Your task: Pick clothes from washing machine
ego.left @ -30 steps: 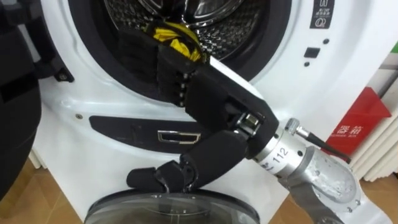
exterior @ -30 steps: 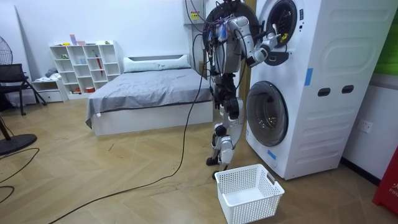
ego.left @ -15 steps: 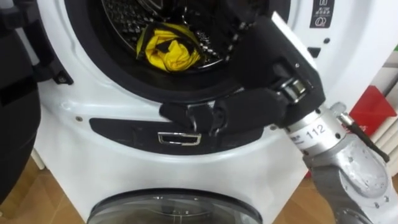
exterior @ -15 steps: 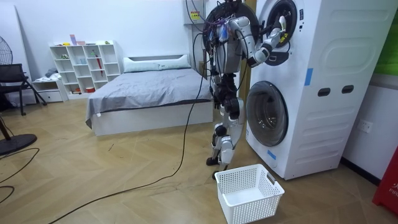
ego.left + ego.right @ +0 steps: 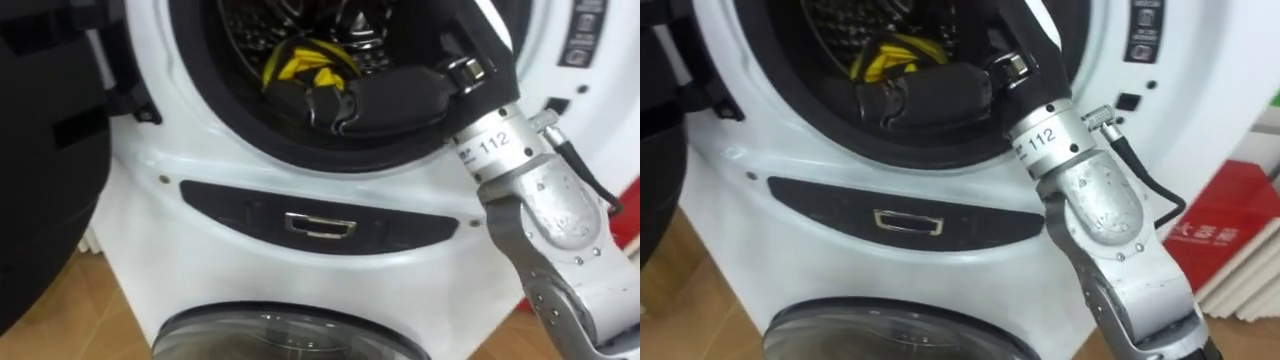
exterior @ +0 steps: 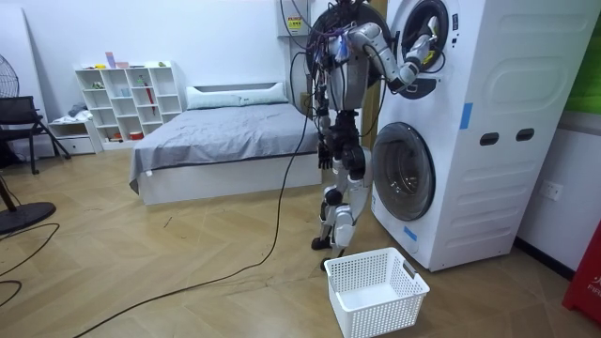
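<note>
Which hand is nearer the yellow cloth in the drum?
Right. The right hand is inside the drum, just below and beside the yellow cloth; contact can't be told. The left hand's place can't be told.

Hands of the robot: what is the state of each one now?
Right hand: reaching into the washing machine, by the yellow cloth; grip cannot be told.
Left hand: open.
</note>
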`<state>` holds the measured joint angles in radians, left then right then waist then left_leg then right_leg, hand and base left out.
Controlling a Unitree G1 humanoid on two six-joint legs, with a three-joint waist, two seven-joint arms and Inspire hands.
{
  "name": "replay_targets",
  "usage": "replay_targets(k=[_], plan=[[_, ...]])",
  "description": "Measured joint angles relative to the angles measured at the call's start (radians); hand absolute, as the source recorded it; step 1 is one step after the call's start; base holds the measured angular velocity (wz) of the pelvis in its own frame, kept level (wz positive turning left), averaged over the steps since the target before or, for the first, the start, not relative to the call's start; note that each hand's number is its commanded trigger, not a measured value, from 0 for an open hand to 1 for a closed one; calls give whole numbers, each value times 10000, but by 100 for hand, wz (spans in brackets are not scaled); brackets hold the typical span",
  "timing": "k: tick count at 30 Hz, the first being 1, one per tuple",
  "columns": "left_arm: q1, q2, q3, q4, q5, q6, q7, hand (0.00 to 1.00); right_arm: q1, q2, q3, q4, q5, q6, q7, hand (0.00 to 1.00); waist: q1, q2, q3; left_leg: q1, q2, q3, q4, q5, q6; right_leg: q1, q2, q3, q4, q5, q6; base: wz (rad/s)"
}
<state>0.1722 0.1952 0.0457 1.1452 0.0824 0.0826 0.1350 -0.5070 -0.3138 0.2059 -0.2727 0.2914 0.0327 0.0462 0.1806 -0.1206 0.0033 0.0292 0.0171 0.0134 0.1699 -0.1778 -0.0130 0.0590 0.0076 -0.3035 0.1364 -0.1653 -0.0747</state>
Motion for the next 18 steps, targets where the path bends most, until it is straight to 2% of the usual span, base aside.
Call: replay_targets(k=[3,6,9,14,16,18], plan=[[80,6,212,-2,-1,161,4,0,-83,-122,70,350,-379,259,11,0,76,-13,26,81,-60,-188,-7,0,0,136,-30,-54,-9,-29,32,12],[-18,65,222,-55,1,217,14,0,-160,-153,135,773,-501,357,50,0,136,-132,105,36,-138,-245,-5,0,1,132,-65,-140,-12,-75,54,10],[-59,108,314,-174,186,251,11,0,-481,-315,265,1077,-734,737,221,0,194,-280,53,-81,-146,-283,2,0,2,43,-77,-200,-20,-91,61,6],[-59,131,351,-515,700,433,-8,0,-1399,-454,663,1512,-1310,810,360,0,221,-372,3,-60,-143,-427,-12,1,3,36,-83,-279,-11,-95,65,6],[-16,137,368,-752,881,521,-6,0,-1899,-664,852,2035,-1475,933,435,0,223,-412,-28,19,-119,-432,-26,1,3,101,-83,-291,15,-95,65,0],[-27,140,447,-824,1013,625,-5,0,-1998,-843,892,2204,-1512,999,529,0,229,-449,-40,74,-114,-434,-46,2,3,119,-76,-290,63,-95,65,0]])
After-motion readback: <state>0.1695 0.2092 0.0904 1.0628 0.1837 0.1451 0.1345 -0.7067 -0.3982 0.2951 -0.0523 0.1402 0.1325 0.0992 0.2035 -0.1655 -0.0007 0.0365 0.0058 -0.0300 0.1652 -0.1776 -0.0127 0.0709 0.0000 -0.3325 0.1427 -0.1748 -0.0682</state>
